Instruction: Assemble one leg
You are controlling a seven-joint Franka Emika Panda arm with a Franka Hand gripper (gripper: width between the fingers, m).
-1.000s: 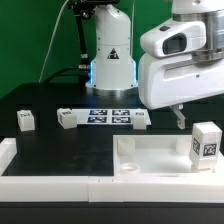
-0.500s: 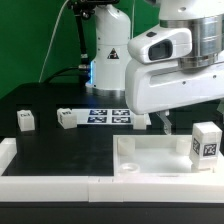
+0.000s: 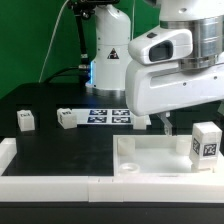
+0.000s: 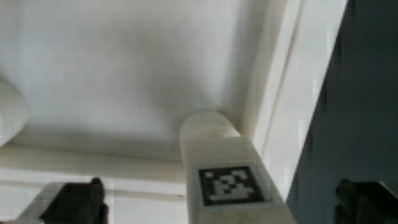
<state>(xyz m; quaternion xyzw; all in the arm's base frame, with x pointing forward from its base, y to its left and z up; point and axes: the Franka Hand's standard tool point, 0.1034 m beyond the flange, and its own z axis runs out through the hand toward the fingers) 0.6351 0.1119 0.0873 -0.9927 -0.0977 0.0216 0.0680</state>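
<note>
One leg (image 3: 206, 144), a small white block with a black-and-white tag, stands upright on the large white tray-like piece (image 3: 150, 162) at the exterior view's right. My gripper (image 3: 163, 125) hangs open above that piece, just left of this leg and apart from it. In the wrist view the leg (image 4: 222, 165) lies between my two dark fingertips (image 4: 75, 202), with wide gaps on both sides; my gripper (image 4: 222, 205) touches nothing. Three more legs stand on the black table: one (image 3: 25, 120) far left, one (image 3: 66, 118) beside the marker board, one (image 3: 140, 120) half hidden behind my gripper.
The marker board (image 3: 105, 115) lies flat in front of the robot base (image 3: 110, 60). A white raised rail (image 3: 50, 186) runs along the table's front edge and up the left side. A green backdrop closes the back.
My gripper has moved toward the exterior view's left and nearer the camera, then held still for the last half second. Its jaws stayed open. The legs have not moved.
</note>
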